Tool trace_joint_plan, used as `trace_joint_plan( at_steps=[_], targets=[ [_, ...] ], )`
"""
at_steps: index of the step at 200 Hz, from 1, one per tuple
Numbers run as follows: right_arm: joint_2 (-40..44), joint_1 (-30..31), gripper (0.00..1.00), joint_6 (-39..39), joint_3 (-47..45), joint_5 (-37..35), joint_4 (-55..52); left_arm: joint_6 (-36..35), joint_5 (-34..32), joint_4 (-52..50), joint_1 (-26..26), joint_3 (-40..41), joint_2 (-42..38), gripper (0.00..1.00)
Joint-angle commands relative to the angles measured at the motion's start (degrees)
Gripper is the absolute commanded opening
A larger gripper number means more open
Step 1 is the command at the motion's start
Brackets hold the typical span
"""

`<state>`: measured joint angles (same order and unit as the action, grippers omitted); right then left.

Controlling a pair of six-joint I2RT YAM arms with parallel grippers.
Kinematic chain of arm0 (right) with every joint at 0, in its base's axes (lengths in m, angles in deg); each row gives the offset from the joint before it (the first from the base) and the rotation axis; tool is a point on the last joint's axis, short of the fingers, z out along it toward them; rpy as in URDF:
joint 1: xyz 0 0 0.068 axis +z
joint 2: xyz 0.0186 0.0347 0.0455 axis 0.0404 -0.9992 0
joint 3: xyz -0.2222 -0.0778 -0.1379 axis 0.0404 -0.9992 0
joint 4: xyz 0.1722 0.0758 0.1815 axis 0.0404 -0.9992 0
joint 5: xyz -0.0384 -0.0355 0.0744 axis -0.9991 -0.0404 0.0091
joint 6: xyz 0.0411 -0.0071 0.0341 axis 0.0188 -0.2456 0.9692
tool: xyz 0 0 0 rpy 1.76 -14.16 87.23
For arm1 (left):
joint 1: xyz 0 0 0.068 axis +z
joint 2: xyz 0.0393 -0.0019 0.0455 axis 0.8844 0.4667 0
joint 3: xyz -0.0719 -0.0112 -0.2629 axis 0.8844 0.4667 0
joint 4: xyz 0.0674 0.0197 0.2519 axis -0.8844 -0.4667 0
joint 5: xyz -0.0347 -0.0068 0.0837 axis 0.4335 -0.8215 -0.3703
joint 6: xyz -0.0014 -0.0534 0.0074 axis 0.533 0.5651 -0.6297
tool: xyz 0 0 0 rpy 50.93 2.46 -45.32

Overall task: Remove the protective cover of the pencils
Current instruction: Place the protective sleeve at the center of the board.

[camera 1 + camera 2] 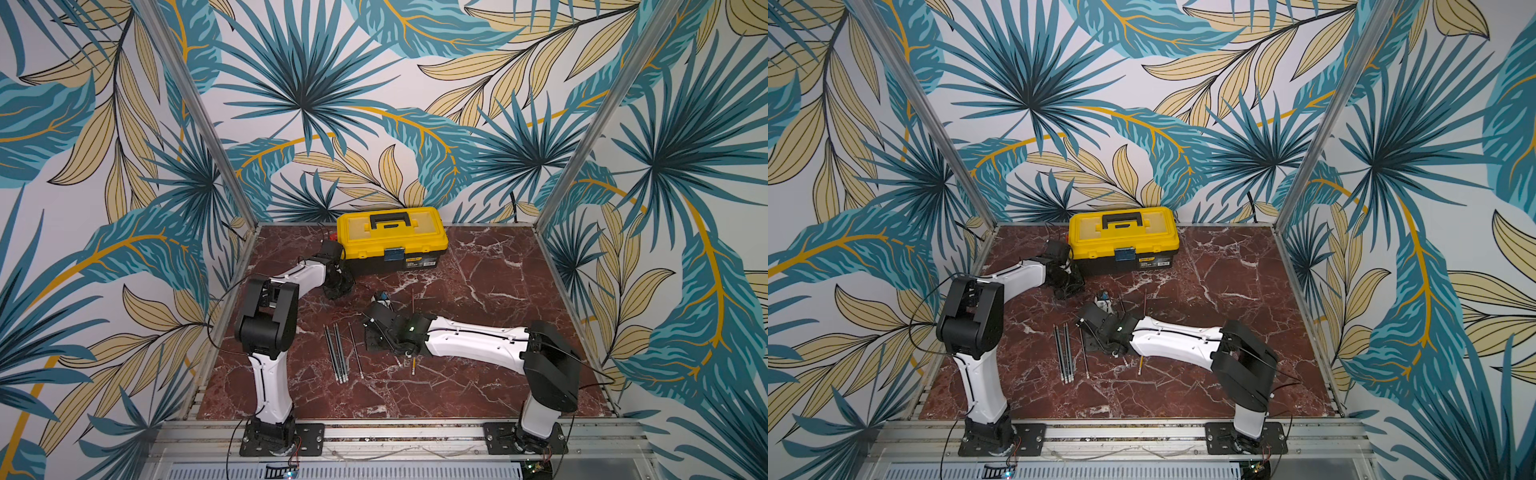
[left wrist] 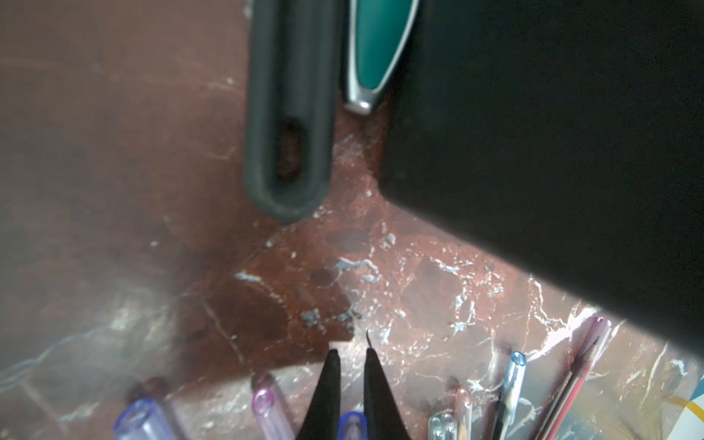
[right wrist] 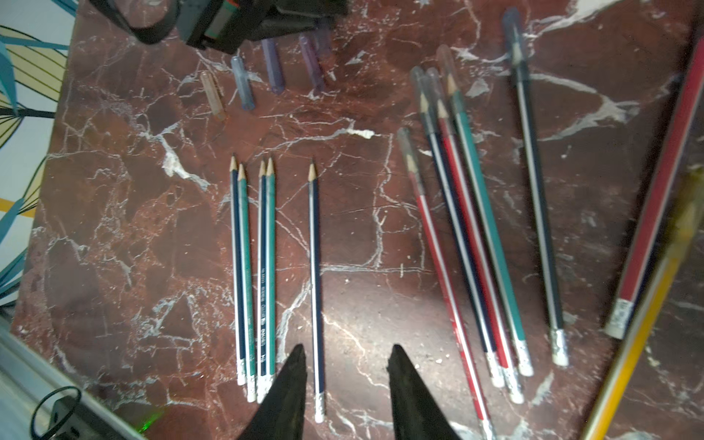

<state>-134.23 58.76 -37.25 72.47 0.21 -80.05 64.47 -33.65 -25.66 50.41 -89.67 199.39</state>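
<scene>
Your left gripper (image 2: pixel 351 348) far forward and low, jaws pinched together; your right gripper (image 3: pixel 346 347) low and inward, jaws apart.

The table (image 1: pixel 498 291) is polished red-brown marble with white veins, and it's catching a soft sheen. The pencils (image 3: pixel 266 266) look like wood under smooth glossy paint, with bare pale wood at the sharpened cones, crimped silver metal ferrules (image 3: pixel 558 337) and matt pale rubber ends. The protective cover (image 3: pixel 244 84) pieces are see-through tinted plastic in purple, blue and peach, smooth and faintly shiny. On the right gripper (image 3: pixel 344 348) the fingers are matt black and a touch grainy. The toolbox (image 1: pixel 390 239) has a glossy yellow plastic lid over a black plastic base. The arm shells (image 1: pixel 478 340) are smooth white plastic with matt black joints. The corner posts (image 1: pixel 582 137) are bare brushed metal. The walls (image 1: pixel 374 83) are a flat matt print.
</scene>
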Motion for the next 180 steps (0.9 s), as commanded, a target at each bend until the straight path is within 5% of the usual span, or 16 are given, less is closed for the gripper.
trace_joint_plan(
  at_steps=[1, 40, 180],
  targets=[
    [0.27, -0.67, 0.37, -0.44, -1.83, -1.6, -1.91, -0.94, -2.06, -2.57, -0.27, -2.32, 0.52, 0.02],
    [-0.52, -1.45, 0.37, -0.13, -1.23, -0.07, -2.22, -1.95, -6.81, -8.13, -0.27, -4.53, 1.34, 0.02],
    [-3.81, -2.06, 0.32, -2.02, 3.11, -1.54, -7.92, -1.36, -2.67, -8.37, -1.19, -5.33, 2.79, 0.12]
  ],
)
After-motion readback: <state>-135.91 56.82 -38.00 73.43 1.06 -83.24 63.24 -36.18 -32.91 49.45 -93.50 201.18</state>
